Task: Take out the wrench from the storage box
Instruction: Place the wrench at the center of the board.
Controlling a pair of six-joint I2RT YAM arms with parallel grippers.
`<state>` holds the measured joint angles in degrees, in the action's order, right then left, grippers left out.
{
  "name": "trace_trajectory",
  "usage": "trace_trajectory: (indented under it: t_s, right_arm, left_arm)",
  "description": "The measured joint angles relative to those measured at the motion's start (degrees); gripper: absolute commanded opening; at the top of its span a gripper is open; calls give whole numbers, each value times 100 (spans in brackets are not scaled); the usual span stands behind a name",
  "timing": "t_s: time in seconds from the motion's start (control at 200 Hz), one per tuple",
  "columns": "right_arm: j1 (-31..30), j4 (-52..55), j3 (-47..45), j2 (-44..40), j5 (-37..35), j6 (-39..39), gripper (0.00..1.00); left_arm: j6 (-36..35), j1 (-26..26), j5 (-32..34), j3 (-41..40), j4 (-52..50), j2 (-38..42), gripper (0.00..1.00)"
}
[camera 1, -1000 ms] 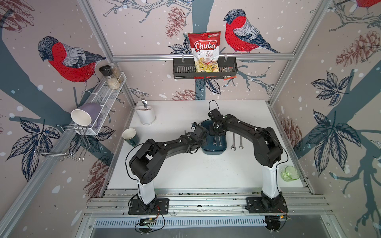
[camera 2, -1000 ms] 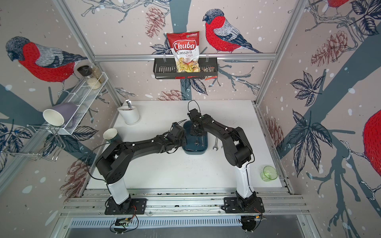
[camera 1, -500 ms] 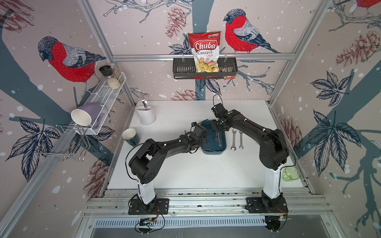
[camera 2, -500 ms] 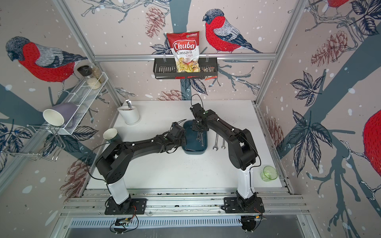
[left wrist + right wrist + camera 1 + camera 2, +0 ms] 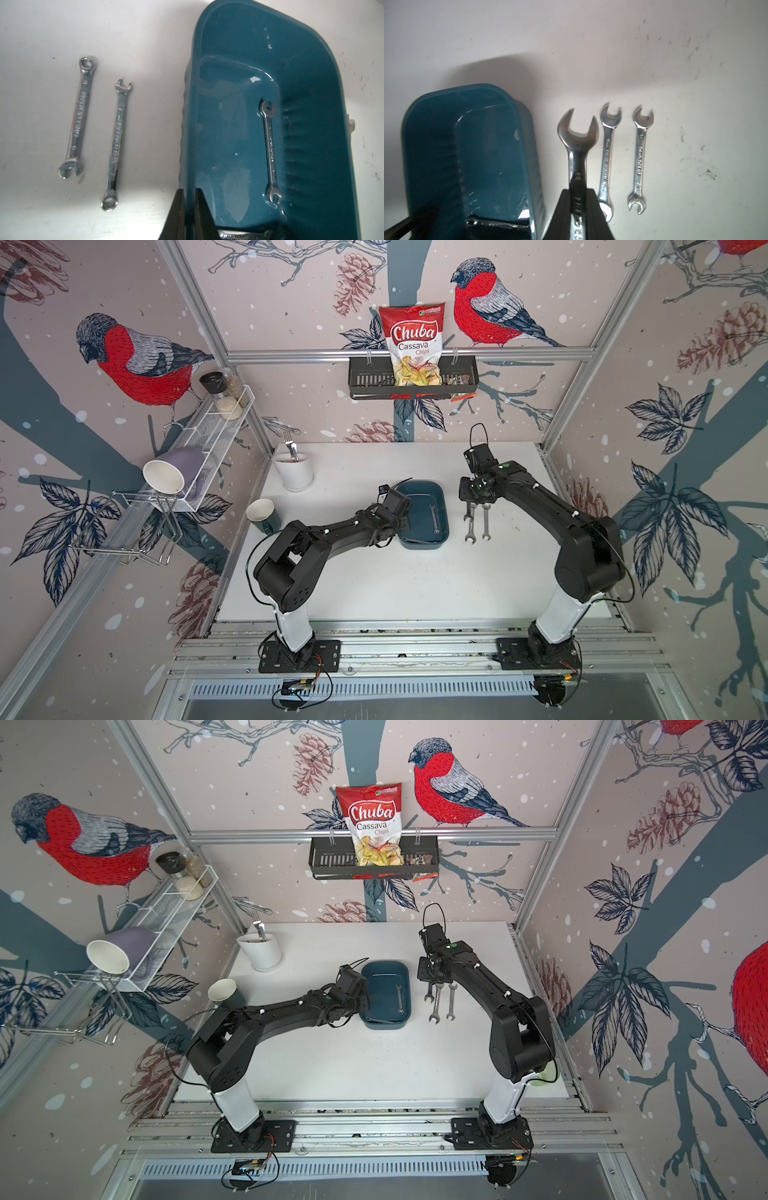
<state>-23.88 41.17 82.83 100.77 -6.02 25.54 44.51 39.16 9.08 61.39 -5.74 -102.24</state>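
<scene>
Black fingers (image 5: 562,209) of the right claw (image 5: 577,193) are clamped on the shaft of a large chrome open-ended wrench (image 5: 577,143), whose forked head juts out past them; we cannot tell whether it touches the white table (image 5: 415,585). Just beside it, on the side away from the box, we see a mid-sized chrome double-ended wrench (image 5: 607,158) and then a smaller chrome double-ended wrench (image 5: 640,160), both flat on the table and parallel to it. On its other side stands the shallow dark teal plastic storage box (image 5: 431,155) with rounded corners; the held wrench is wholly outside it. The left claw (image 5: 189,191) is pinched narrow on the box's long left wall, one finger inside and one outside. Inside we find a slim chrome wrench (image 5: 270,149) along the right wall and a darker wrench (image 5: 239,236) across the near end. Left of the box a thicker chrome combination wrench (image 5: 78,116) and a thinner chrome combination wrench (image 5: 117,145) lie apart on the table. In both top views the box sits near the table's middle, slightly toward the far edge; a white ceramic cup (image 5: 296,477) with a fork stands by the far left corner, a dark teal mug (image 5: 261,512) by the left edge.
</scene>
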Motion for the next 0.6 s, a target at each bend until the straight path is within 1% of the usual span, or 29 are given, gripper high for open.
trace_trajectory:
  t_s: [0.095, 0.25, 0.4, 0.6]
  right_arm:
    - [92, -144, -240, 70, 72, -7, 0]
    - [111, -529, -337, 577, 269, 22, 0]
    - [83, -850, -334, 1029, 378, 149, 0]
    - [61, -1034, -234, 1397, 479, 190, 0]
  left_arm:
    - [-20, -39, 2, -42, -48, 52, 5]
    - [-66, -70, 9, -83, -98, 107, 5]
    - [-103, -72, 7, -81, -125, 138, 5]
    - [-144, -72, 0, -31, -144, 129, 5]
